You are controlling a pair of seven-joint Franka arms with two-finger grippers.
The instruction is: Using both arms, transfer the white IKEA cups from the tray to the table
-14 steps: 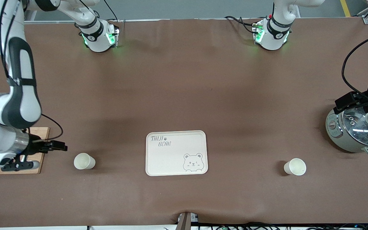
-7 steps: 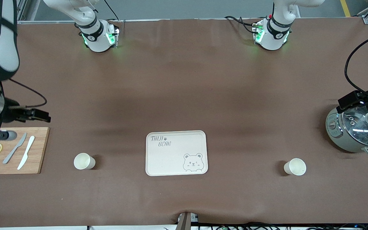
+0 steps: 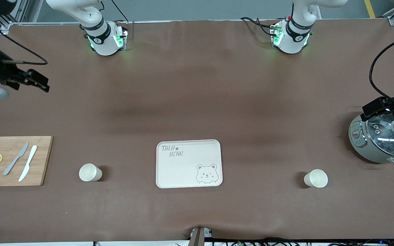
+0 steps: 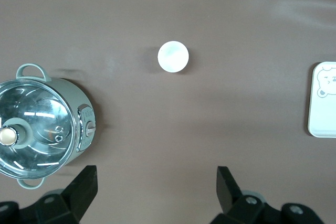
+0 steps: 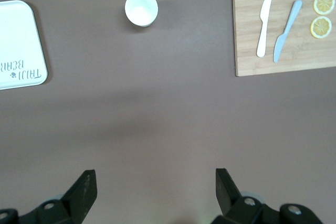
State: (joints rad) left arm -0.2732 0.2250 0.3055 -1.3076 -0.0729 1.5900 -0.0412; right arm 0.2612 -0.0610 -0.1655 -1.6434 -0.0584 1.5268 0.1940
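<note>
Two white IKEA cups stand upright on the brown table, on either side of the tray. One cup (image 3: 89,172) is toward the right arm's end and also shows in the right wrist view (image 5: 141,8). The other cup (image 3: 316,178) is toward the left arm's end and also shows in the left wrist view (image 4: 173,56). My right gripper (image 3: 36,82) is open and empty, up over bare table, well apart from its cup (image 5: 155,184). My left gripper (image 3: 375,107) is open and empty, above the table beside the pot (image 4: 156,182).
A cream tray (image 3: 183,171) with a bear drawing lies between the cups. A wooden board (image 3: 43,160) with two knives and lemon slices lies at the right arm's end. A lidded pot (image 3: 381,143) stands at the left arm's end.
My right arm has risen and swung away from over the wooden board toward the bases' side, uncovering the board. The left gripper has shifted only slightly. The cups have not moved.
</note>
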